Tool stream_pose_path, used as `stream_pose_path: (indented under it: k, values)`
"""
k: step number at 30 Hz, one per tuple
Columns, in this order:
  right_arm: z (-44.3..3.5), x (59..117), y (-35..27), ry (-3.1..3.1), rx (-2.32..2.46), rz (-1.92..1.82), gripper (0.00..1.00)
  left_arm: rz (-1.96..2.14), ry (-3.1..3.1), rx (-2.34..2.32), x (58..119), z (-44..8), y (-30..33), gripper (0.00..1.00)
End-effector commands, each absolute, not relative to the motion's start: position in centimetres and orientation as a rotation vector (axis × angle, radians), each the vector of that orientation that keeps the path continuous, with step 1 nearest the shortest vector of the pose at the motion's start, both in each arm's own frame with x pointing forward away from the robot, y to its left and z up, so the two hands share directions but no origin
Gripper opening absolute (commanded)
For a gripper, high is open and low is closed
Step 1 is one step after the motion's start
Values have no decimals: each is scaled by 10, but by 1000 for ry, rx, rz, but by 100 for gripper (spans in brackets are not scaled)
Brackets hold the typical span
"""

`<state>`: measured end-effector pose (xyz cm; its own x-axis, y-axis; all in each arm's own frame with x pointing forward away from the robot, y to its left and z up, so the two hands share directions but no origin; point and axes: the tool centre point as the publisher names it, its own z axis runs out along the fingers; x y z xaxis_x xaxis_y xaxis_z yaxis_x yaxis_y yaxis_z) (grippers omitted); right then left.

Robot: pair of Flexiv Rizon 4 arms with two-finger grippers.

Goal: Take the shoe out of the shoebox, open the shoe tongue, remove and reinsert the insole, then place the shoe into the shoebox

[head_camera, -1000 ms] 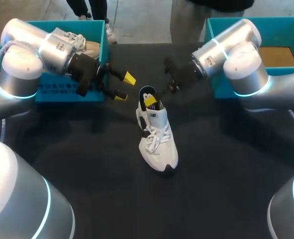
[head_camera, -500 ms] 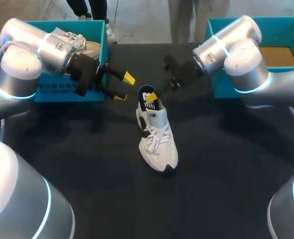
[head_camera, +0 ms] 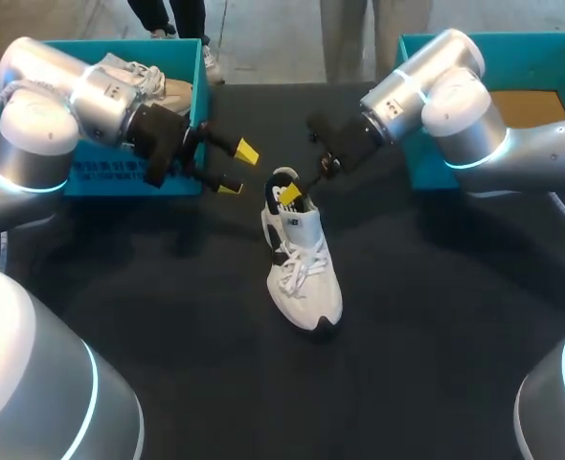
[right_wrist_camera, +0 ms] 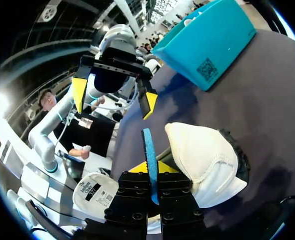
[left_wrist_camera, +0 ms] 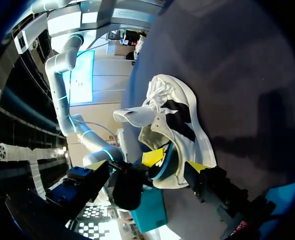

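Right wrist view: the blue insole (right_wrist_camera: 148,145) is seen pinched on edge between the pressed-together tips of the right pincer (right_wrist_camera: 152,169), at the heel opening of the shoe (right_wrist_camera: 207,160). This grip is judged fit for sliding it out or back in. The shoe is stood upright on the counter (head_camera: 436,316), out of the box (head_camera: 101,177). The left pincer (head_camera: 238,170) is held spread just beside the heel, touching nothing, probably kept ready to steady the shoe.
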<state>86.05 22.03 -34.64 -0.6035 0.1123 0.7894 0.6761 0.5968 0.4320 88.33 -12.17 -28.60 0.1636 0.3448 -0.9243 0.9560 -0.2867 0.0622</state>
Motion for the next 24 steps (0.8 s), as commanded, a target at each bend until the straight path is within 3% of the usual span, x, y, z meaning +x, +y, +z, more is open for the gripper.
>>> stream_pose_path:
  k: [1,10,11,14,18,22,24]
  values:
    - [-353,853,219,-2072,-643,-958,0,-1114,1243,1744,881,-287,-122,100]
    - [-356,847,220,-2081,-660,-990,0,-1120,1246,1742,879,-290,-123,100]
    - [-355,848,220,-2085,-659,-993,2,-1120,1248,1741,879,-290,-123,100]
    - [-352,851,220,-2107,-654,-1009,26,-1119,1250,1742,879,-290,-123,100]
    - [-350,852,220,-2123,-650,-1020,40,-1118,1252,1740,878,-290,-122,100]
    - [-349,851,219,-2131,-653,-1028,41,-1118,1255,1739,878,-290,-122,100]
    - [-348,851,219,-2133,-653,-1029,36,-1119,1255,1739,878,-290,-122,100]
